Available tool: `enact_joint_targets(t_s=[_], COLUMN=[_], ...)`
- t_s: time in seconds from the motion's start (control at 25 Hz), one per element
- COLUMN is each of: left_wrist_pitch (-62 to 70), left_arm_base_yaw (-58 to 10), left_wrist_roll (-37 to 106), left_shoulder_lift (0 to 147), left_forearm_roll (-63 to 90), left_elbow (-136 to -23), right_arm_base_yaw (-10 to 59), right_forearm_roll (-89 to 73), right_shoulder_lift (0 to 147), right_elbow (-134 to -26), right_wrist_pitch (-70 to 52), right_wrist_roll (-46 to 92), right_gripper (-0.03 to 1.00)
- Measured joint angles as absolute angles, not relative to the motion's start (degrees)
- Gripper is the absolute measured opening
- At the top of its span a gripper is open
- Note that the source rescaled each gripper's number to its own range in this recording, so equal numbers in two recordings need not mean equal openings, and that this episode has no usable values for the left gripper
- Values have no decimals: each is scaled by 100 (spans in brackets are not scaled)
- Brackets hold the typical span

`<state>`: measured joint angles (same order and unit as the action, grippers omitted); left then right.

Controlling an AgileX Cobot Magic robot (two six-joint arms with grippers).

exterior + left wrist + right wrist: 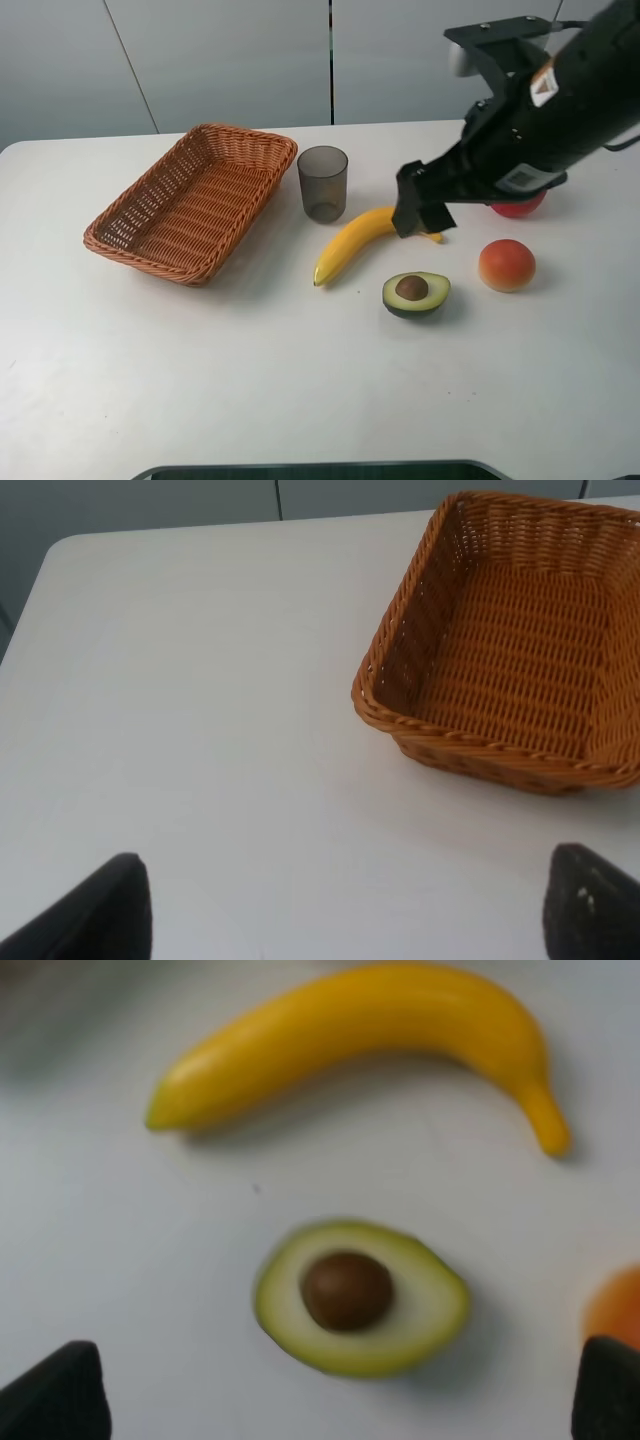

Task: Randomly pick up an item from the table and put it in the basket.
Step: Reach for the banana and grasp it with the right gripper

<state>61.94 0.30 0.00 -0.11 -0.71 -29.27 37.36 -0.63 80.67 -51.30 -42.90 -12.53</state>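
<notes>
Fingers (62, 1392) of the right hand (422, 211) were spread wide and empty near the banana (350, 245). The banana lay on the table (300, 390) between avocado (416, 293) and cup (323, 183), outside the basket (190, 200). The left hand (340, 908) was spread wide, empty.

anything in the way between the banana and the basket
The grey cup stands just right of the basket, close to the far side of the banana's straight path. A low carry might clip it.
</notes>
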Motion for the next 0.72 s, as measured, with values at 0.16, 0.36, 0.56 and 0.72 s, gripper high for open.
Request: enact_joint_targets(t_s=[0.16,0.36,0.56,0.72], left_wrist_pitch=[6194,6194,6194,6194], left_arm_base_yaw=[30,30,30,30], left_wrist_roll=[0,0,0,0], left_shoulder_lift=[-11,-11,-11,-11], left_forearm_roll=[-71,-71,-71,-71], left_elbow=[-2927,-2927,-2927,-2927], right_arm_base_yaw=[3819,3819,3994,4124], right_forearm_roll=[-63,-63,227,511], right_shoulder_lift=[8912,9772,10484,10996], right_elbow=[-5749,-6235,-6576,-6835], right_wrist_pitch=[-4217,-4084,-3861,-3777], right_wrist_roll=[-1845,-2670,-3689,-4426], right_gripper=[100,100,100,100])
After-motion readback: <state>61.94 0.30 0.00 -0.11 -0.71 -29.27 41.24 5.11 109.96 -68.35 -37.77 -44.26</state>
